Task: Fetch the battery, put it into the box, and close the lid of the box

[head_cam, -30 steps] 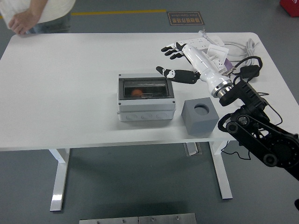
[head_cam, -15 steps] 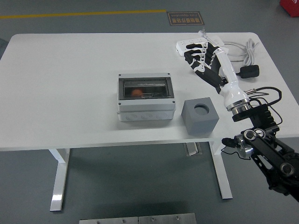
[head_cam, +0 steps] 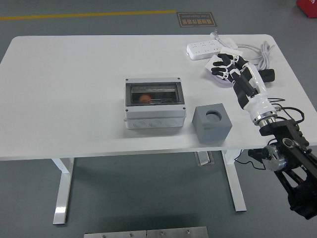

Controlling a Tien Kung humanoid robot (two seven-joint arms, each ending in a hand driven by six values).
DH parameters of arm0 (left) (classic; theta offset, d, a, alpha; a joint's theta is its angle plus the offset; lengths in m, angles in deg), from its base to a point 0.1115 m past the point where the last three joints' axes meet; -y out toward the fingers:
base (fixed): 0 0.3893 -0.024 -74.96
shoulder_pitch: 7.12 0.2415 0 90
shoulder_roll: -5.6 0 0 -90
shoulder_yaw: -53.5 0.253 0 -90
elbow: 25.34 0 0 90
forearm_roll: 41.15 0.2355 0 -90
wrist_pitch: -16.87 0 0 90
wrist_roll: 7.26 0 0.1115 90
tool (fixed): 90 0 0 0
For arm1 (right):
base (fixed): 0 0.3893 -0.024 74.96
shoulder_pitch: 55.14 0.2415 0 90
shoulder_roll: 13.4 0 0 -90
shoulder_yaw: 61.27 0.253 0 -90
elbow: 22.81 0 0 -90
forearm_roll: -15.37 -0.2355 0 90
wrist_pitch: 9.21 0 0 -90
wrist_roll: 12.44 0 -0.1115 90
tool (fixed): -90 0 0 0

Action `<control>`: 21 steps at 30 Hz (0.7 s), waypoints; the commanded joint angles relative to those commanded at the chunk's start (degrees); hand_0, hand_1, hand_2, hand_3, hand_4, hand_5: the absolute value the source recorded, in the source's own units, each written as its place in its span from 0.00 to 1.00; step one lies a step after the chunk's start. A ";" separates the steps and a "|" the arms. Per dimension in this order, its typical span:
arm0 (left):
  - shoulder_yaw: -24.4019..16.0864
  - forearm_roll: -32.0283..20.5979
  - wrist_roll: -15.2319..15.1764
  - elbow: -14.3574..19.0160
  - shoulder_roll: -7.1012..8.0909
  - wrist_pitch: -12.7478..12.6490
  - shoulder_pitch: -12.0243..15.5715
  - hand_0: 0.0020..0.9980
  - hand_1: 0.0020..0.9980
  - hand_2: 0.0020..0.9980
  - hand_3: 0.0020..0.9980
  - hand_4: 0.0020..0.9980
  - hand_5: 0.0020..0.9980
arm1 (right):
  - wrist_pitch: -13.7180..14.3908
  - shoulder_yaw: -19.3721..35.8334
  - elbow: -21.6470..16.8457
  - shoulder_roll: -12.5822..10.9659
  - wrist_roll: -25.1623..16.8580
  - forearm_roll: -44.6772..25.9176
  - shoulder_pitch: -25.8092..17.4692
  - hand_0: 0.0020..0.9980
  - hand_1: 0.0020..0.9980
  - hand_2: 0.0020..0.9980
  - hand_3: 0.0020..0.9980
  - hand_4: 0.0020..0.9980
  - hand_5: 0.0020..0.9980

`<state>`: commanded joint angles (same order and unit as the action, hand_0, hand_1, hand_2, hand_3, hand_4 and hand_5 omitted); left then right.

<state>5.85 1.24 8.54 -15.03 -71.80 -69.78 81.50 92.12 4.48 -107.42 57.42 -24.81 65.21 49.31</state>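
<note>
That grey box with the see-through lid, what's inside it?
Through the closed, tinted lid of the grey box a small orange-red object shows at the left, beside a pale strip. The dark lid hides its exact shape and the rest of the interior.

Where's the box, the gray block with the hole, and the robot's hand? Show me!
box [head_cam: 154,117], head view, on its pale front wall.
gray block [head_cam: 212,129], head view, on its front face below the round hole.
right hand [head_cam: 232,69], head view, on the middle of the hand.
</note>
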 joint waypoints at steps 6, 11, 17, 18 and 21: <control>0.28 -0.59 -0.16 0.00 0.26 -0.09 -0.03 0.75 0.83 0.78 0.83 0.48 0.00 | 2.13 0.23 0.37 -0.20 0.32 3.00 0.34 0.68 0.68 0.69 0.81 0.75 0.18; 0.45 -0.99 -0.20 0.00 0.46 -0.13 0.06 0.75 0.83 0.78 0.83 0.48 0.00 | 4.35 -0.59 0.95 -0.21 0.09 4.62 0.46 0.72 0.71 0.70 0.83 0.71 0.12; 0.45 -1.20 -0.16 0.00 1.01 -0.14 0.24 0.75 0.83 0.78 0.83 0.48 0.00 | 5.12 -1.57 1.40 -0.03 -0.11 5.23 0.07 0.76 0.72 0.72 0.84 0.73 0.15; 0.43 -1.23 -0.13 0.00 1.17 -0.12 0.27 0.75 0.83 0.78 0.83 0.48 0.00 | 4.94 -1.71 1.43 0.03 -0.02 5.31 -0.04 0.76 0.72 0.72 0.84 0.73 0.15; 0.25 -1.24 0.02 0.00 1.53 -0.05 0.32 0.75 0.83 0.79 0.83 0.48 0.00 | 3.83 -1.86 1.58 0.25 0.54 5.62 -0.19 0.78 0.73 0.72 0.82 0.76 0.20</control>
<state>6.09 -0.01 8.56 -15.03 -70.27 -69.82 81.81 95.94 2.61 -105.83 57.67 -24.27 70.83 49.11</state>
